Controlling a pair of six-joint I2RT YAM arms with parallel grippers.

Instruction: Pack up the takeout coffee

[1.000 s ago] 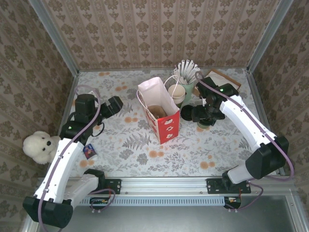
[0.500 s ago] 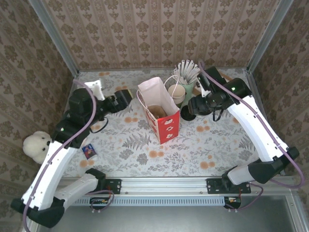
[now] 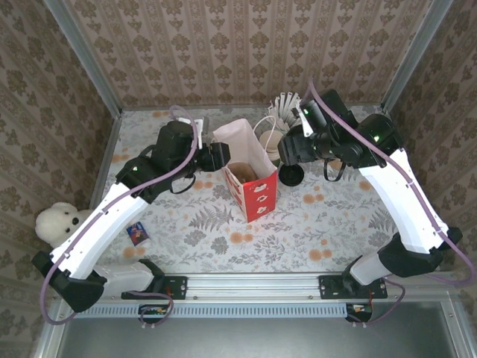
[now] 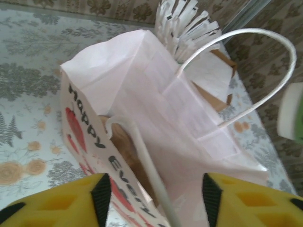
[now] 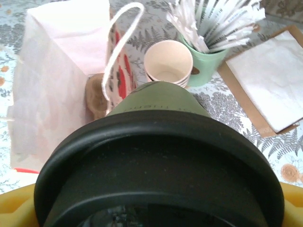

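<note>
1. Right claw: grips the takeout coffee by its black lid rim; holds it up just right of the paper bag.
2. Left claw: stands partly open, with the bag's near rim and a white handle strand between the jaws.
3. Gapes at the bag's top.
4. Crowds the bag's right side with a stack of lidless cups and a green stick holder.
5. Leaves bare table in front of the bag.

Bag mid-table, cup stack right of it (holder beside)
</note>
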